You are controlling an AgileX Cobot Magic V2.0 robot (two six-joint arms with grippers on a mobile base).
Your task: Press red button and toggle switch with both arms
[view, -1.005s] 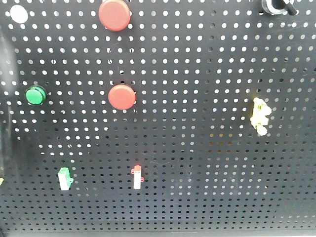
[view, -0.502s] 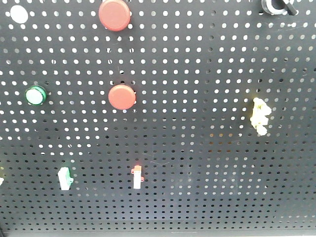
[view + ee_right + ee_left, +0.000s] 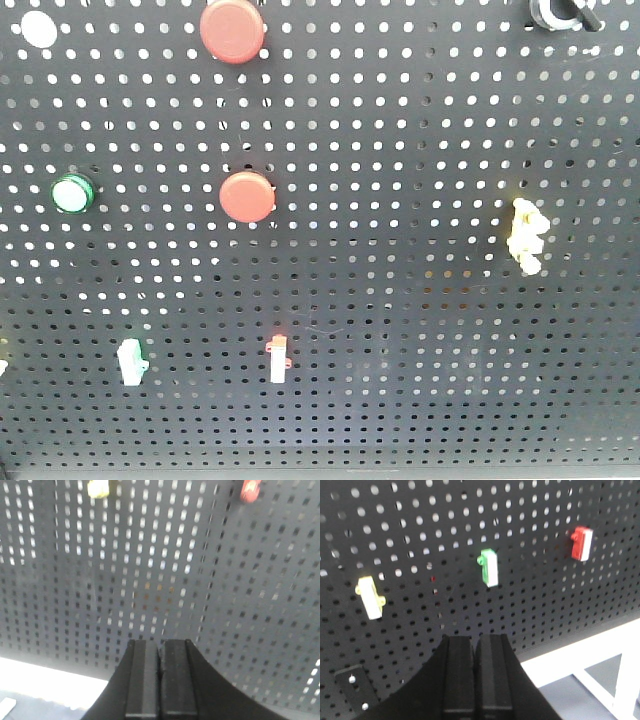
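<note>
Black perforated pegboard fills the front view, and its lower edge runs along the bottom of the frame. The red button sits high on the board at the top edge of that view, uncovered. Straight below the red button is a smaller red button. A green button is to the red button's lower left, and a white disc is level with it, far to the left. Far right of the red button, a black knob is cut off by the same top edge. Well below the red button are a green switch and a red switch, and a yellow switch stands far to its lower right. Wide bare panel separates them all. The left gripper has its fingers pressed together on nothing. It points at bare board beneath the green switch, with a white frame past the board's lower edge. The right gripper is likewise closed and empty, facing bare panel.
</note>
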